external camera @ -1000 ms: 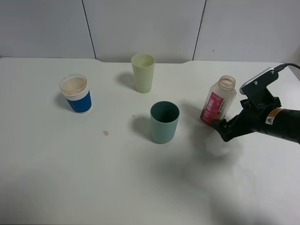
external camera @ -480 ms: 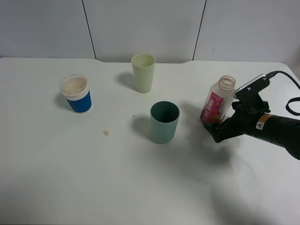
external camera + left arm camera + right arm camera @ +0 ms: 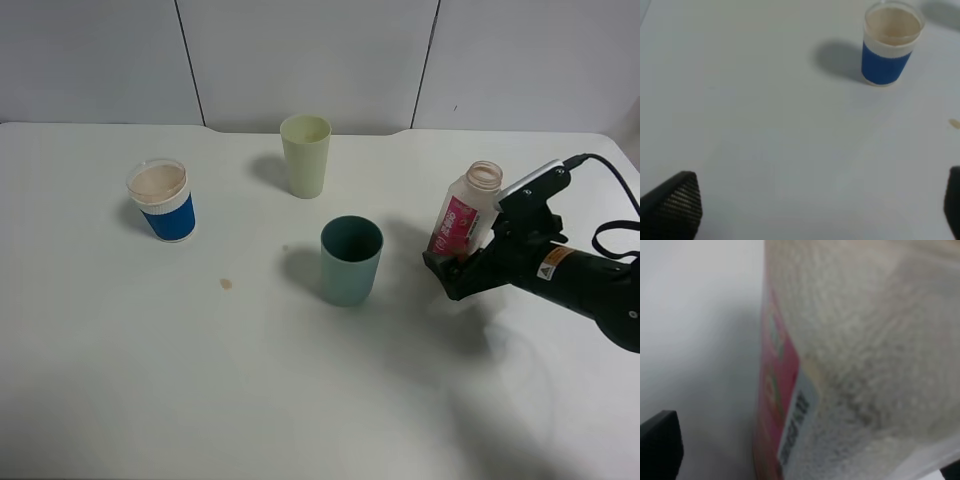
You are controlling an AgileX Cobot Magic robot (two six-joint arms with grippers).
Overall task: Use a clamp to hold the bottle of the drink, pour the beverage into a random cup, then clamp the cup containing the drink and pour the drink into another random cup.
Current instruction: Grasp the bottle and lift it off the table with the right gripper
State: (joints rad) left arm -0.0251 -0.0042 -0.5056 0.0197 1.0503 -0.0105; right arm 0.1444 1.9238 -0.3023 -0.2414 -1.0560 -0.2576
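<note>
The bottle of the drink (image 3: 466,215) stands uncapped on the right of the table, whitish with a red-pink label, and it fills the right wrist view (image 3: 850,355). My right clamp (image 3: 452,268) is open with its black jaws on either side of the bottle's base; one fingertip (image 3: 660,445) stands clear of the label. A blue cup with a white band (image 3: 164,200) stands at the far left and also shows in the left wrist view (image 3: 890,42). A teal cup (image 3: 351,260) is in the middle and a pale yellow-green cup (image 3: 305,155) behind it. My left gripper (image 3: 815,205) is open over bare table.
A small brown stain (image 3: 226,284) marks the white table between the blue and teal cups. Grey wall panels (image 3: 300,60) rise behind the table's back edge. The right arm's black cable (image 3: 615,235) loops near the right edge.
My right clamp has slid left and closer, bringing its jaws around the bottle's base. The cups and the left gripper have not moved.
</note>
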